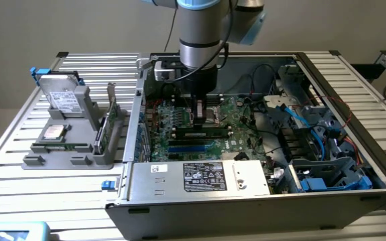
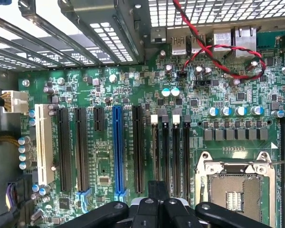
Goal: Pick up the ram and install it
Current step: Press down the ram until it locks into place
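**End effector closed over the board; ram at the board's slots**

From my station the open case [image 1: 247, 213] sits on the slatted table [image 1: 12, 173]. It holds the motherboard [image 1: 236, 120], a labelled metal box [image 1: 203, 178] along its near wall, and a bay with blue cables [image 1: 321, 145] on the exterior view's right.

The arm reaches down into the case. Its end effector [image 1: 198, 116] hangs low over the board, and its fingers are drawn fully together. Nothing is pinched between them.

Beside the case, on the exterior view's left, a grey tray [image 1: 59, 161] carries:
- a drive [image 1: 64, 99] propped up at its back
- a square chip [image 1: 52, 132] lying flat
- a card [image 1: 110, 118] standing on edge
- another ram [image 1: 60, 147], a green stick lying along the tray's front, well apart from the end effector

The wrist view gives me detail that the exterior view lacks. I see the end effector [image 2: 157, 209] above a row of long black slots [image 2: 175, 152]. A blue slot [image 2: 117, 147] lies beside them, and an open socket [image 2: 235, 190] is close by. A red twisted wire [image 2: 218, 47] loops near the rear ports.
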Available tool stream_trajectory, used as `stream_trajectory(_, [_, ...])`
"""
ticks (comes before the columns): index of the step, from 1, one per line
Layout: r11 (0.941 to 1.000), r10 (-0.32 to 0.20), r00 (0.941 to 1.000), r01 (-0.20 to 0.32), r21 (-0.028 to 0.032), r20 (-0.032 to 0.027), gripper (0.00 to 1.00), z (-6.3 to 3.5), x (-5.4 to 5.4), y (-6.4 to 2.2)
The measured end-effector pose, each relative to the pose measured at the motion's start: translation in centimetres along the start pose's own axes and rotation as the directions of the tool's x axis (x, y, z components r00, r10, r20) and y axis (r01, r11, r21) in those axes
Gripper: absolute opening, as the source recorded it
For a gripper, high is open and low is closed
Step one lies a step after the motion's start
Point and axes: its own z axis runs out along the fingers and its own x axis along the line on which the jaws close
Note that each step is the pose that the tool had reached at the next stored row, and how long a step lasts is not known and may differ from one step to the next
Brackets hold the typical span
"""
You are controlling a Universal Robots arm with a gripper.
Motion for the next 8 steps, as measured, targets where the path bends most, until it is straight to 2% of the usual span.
stream_trajectory(8, [1.0000, 0.000, 1.0000, 0.000, -0.0002, 0.0005, 0.11, 0.31, -0.02, 0.12])
